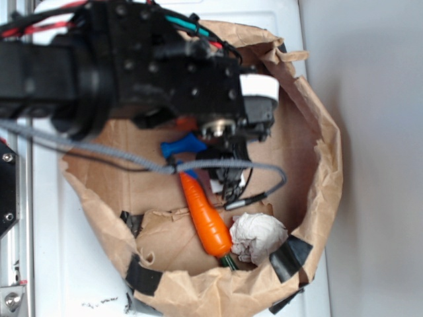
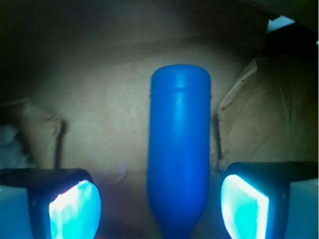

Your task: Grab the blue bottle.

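Observation:
The blue bottle [image 2: 179,149] lies on brown paper, seen lengthwise in the wrist view, its neck end toward the bottom edge. It lies between my two fingers with gaps on both sides. My gripper [image 2: 159,209] is open, its pads [image 2: 75,211] lit cyan. In the exterior view only the bottle's neck end [image 1: 184,145] shows from under the black arm; my gripper [image 1: 228,175] is low over it, mostly hidden by the arm. The orange toy carrot [image 1: 206,218] lies just below the bottle, pointing toward it.
Everything sits inside a torn brown paper bag [image 1: 317,158] with raised walls and black tape patches. A crumpled white paper ball [image 1: 258,236] lies by the carrot's green end. A grey cable [image 1: 99,150] hangs across the bag. A paper fold [image 2: 259,114] rises right of the bottle.

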`<state>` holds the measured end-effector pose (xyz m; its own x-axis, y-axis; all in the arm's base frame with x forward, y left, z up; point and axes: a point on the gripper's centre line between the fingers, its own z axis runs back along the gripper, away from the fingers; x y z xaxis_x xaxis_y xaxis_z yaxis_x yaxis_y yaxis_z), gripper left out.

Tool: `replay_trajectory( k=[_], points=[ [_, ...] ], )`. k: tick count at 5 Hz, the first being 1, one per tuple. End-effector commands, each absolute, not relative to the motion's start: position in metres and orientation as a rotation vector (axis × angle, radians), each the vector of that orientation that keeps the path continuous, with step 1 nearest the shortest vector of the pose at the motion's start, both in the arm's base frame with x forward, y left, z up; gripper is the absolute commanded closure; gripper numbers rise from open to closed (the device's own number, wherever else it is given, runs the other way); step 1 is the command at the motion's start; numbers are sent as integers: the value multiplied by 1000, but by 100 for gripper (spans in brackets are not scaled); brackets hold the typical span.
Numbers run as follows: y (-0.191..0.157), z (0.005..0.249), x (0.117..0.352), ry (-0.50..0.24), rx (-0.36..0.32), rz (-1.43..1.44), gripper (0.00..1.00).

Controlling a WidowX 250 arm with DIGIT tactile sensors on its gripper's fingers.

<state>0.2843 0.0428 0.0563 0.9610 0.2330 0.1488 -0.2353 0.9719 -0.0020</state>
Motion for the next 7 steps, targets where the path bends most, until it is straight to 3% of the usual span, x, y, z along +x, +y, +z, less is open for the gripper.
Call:
replay_trajectory(
  k=[1, 2, 4, 5, 6, 7],
  points=[
    [53, 31, 287, -184, 83, 253, 100],
    [52, 32, 286, -190, 78, 247, 100],
    [38, 117, 270, -160, -105, 212, 100],
    [34, 155, 255, -155, -124, 182, 100],
    [31, 175, 243, -146, -132, 142, 100],
    [28, 177, 237, -172, -108, 94, 100]
  ],
)
